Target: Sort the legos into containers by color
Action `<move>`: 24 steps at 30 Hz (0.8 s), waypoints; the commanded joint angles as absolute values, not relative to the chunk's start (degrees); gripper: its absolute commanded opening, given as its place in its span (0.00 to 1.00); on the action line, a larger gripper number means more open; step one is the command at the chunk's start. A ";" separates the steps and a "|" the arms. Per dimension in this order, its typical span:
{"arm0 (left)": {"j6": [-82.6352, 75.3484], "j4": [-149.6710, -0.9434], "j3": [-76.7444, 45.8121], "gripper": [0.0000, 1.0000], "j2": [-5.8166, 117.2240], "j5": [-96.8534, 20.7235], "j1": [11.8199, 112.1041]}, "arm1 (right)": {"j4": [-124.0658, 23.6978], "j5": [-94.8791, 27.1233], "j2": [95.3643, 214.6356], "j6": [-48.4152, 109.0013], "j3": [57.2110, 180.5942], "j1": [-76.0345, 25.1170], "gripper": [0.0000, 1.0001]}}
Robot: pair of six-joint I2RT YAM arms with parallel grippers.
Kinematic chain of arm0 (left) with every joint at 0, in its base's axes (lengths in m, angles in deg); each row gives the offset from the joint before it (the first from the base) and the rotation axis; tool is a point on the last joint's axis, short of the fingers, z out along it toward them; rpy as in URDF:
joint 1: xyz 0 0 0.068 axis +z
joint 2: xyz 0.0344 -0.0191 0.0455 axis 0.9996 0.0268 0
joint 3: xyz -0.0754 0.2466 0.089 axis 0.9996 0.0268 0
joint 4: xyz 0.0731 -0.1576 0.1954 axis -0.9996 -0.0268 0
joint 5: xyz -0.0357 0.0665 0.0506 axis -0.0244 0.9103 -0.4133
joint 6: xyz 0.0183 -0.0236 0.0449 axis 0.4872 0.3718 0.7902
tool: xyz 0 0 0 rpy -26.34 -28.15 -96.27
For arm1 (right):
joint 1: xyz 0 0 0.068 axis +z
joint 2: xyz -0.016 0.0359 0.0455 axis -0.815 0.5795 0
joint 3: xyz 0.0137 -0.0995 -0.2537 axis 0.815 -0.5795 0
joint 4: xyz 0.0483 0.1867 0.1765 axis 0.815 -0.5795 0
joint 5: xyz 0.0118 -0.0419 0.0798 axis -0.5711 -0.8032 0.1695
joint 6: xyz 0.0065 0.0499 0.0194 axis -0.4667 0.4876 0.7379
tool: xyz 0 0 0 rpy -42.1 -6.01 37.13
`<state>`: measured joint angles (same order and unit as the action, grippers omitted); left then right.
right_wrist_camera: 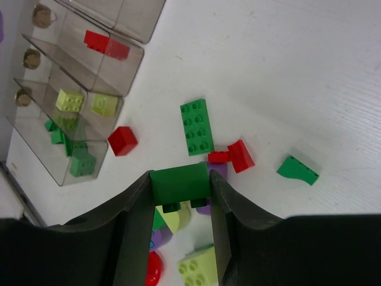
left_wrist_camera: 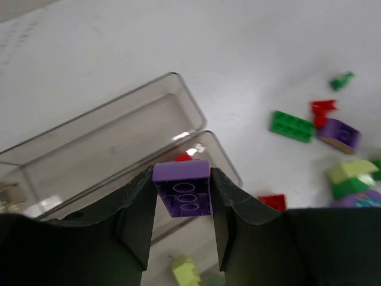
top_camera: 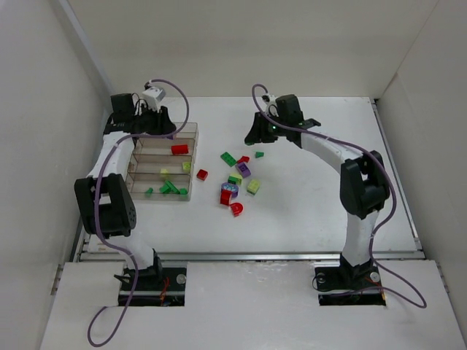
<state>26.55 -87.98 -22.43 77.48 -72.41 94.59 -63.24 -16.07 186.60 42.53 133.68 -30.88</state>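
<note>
The whole scene is taken from above and behind the arm bases by the top external camera, at a distance, with the organizer box point(top_camera: 195, 164) seen whole, left of centre. The box's far compartments are viewed closely and obliquely from the left wrist camera, past the left gripper point(left_wrist_camera: 181, 179). The table point(top_camera: 314, 197) right of the box is looked down on at close range from the right wrist camera, past the right gripper point(right_wrist_camera: 180, 179). The box and the long green brick point(top_camera: 228, 158) beside it are shared by all three views.
</note>
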 commanded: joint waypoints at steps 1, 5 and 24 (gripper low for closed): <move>24.03 -74.18 -22.39 0.00 78.81 -59.70 94.00 | -59.43 -20.16 185.63 47.82 138.81 -29.19 0.00; 22.70 -71.87 -28.98 0.00 87.16 -56.88 94.00 | -59.43 -22.35 186.24 48.35 139.60 -28.66 0.00; 30.96 -72.75 -36.90 0.81 95.71 -55.12 94.00 | -59.43 -25.79 184.49 47.82 139.68 -28.05 0.00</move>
<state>29.28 -73.60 -35.26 101.07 -54.71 94.09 -61.93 -25.25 187.39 47.71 137.96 -28.65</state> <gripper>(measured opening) 0.793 0.438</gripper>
